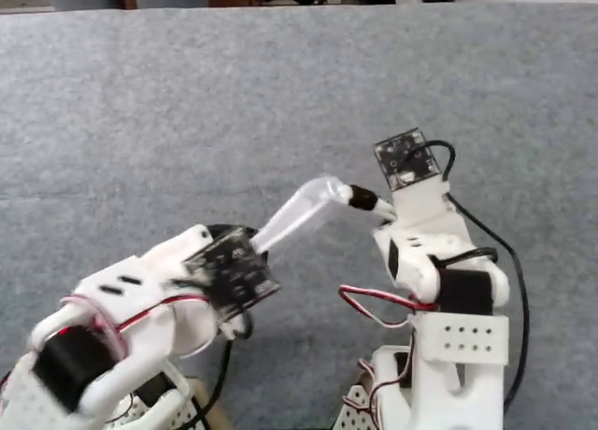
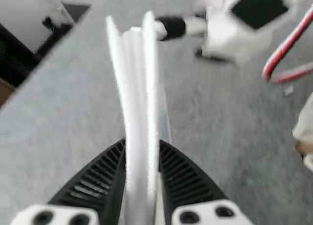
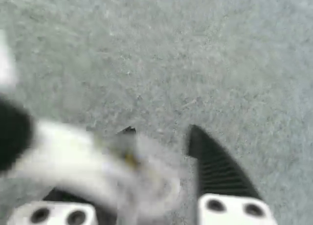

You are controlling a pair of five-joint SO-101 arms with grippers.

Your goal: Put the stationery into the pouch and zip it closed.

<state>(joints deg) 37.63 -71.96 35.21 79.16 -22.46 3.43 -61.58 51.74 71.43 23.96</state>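
The left pincer (image 2: 142,146) is clamped on the pouch (image 2: 139,88), which juts edge-on from between its fingers toward the right pincer (image 3: 160,132), seemingly clear of the table (image 1: 140,103). A white-and-black pen-like piece sits right at the right pincer; I cannot tell whether that pincer holds it. The pouch looks light, thin, floppy and slick, so it is best pinched flat at its edge near the zip.
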